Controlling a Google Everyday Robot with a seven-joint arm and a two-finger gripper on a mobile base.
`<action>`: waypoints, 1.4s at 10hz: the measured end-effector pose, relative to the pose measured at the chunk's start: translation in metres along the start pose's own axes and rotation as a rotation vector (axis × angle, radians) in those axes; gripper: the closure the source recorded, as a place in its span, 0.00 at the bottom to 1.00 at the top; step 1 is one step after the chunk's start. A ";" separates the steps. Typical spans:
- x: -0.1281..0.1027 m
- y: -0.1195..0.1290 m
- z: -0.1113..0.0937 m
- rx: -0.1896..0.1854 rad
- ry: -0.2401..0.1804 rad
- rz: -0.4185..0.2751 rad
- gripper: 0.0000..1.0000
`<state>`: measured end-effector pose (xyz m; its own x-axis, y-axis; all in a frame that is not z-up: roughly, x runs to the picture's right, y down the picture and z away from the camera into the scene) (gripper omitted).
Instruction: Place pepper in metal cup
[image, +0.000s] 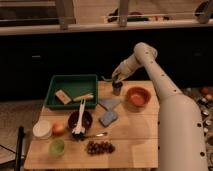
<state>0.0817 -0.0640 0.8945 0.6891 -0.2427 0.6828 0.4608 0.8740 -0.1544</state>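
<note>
Gripper (117, 76) hovers at 12 o'clock of metal cup (117, 89). Green sliver, likely pepper (106, 78), at gripper's 9 o'clock. Claw's hold: cannot tell. Pepper apparently not yet in cup; drop remains. Orange bowl (138, 96) at cup's 3 o'clock.

Pale wood worktop, smooth plastics, one dull metal cup.

The worktop (132, 134) is light wood, matt, with faint board seams. The tray (72, 77) at centre left of the frame is smooth green plastic with a slight sheen, and the green cup (56, 146) at lower left looks like paler plastic. The metal cup (117, 89) at centre is dark grey and dull. The tool (116, 76) sits just above it, dark and matt, on the arm (170, 107), whose shell is smooth off-white plastic. The orange bowl (138, 96) shines a little. The maroon bowl (70, 120) is darker. The sponge (108, 118) looks blue, rough and matt.
</note>
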 end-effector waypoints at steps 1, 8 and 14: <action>0.002 0.001 0.000 -0.008 0.011 0.011 0.29; 0.008 0.003 0.003 -0.037 0.030 0.052 0.20; 0.008 0.006 0.002 -0.038 0.029 0.044 0.20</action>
<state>0.0892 -0.0596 0.9009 0.7249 -0.2167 0.6539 0.4499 0.8677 -0.2113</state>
